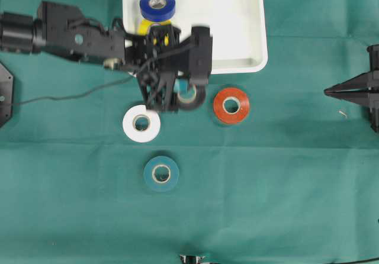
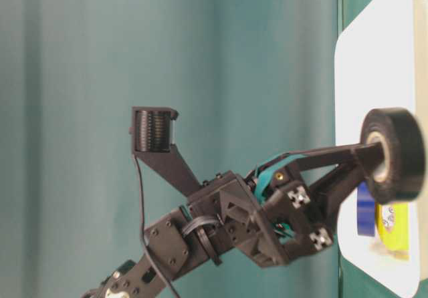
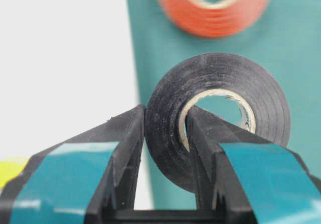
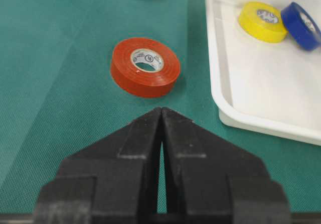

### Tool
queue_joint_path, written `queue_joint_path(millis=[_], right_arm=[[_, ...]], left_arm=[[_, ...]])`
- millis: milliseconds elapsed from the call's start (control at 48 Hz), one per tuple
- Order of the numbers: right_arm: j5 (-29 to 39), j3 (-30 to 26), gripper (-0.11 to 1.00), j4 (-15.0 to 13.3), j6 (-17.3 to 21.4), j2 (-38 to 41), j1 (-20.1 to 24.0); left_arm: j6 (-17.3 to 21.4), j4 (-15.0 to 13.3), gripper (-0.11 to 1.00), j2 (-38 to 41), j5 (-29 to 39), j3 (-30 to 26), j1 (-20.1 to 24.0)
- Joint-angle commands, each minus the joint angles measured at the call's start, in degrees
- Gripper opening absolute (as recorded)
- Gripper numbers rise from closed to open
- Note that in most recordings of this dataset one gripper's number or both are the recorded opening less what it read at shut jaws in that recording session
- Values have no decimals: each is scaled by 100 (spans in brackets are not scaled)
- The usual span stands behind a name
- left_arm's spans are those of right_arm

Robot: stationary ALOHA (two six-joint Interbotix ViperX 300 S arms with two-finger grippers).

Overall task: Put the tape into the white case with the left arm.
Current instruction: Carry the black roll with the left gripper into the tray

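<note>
We can read no brand on any roll; the red tape roll (image 4: 145, 67) has small dark print on its inner cardboard core, too small for us to make out.

The white case (image 1: 237, 27) sits at the 12 o'clock edge of the green bench (image 1: 266, 187) in the overhead view. Inside it we see a blue tape roll (image 1: 157, 6) and a yellow tape roll (image 4: 262, 21) side by side, the blue one leaning against or just touching the yellow; the rest of the case floor is bare white.

The left end effector (image 3: 165, 128) is clamped on the black tape roll (image 3: 220, 113): one teal-banded finger presses the outer face, the other passes through the core, pinching the roll's wall. The roll is held roughly flat, off the cloth, just outside the case's near rim, at about 6 o'clock from the blue roll.

The red roll lies flat at 3 o'clock from the held roll. A white tape roll (image 1: 141, 124) lies at its 8 o'clock, and a teal tape roll (image 1: 161, 173) further toward 6 o'clock.

The right end effector (image 4: 161, 133) has its black fingers pressed together, holding nothing, near the 3 o'clock edge.
</note>
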Motion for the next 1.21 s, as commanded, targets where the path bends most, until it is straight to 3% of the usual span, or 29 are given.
queue_joint_path(millis=[0,229,521,1187], right_arm=[[-44,18,-9,-35,9,35,-9],[-44,18,-9,-35,9,44,-9],[-44,18,-9,-35,9,35,-9],[-44,26,-9,-35,9,35,-9]], left_arm=[[123,18,23,-202,-44,-79,255],[580,9,23,-105,-246,-88,782],[633,9,23,62,-519,-105,1090],[606,0,23,79,-580,-35,1125]])
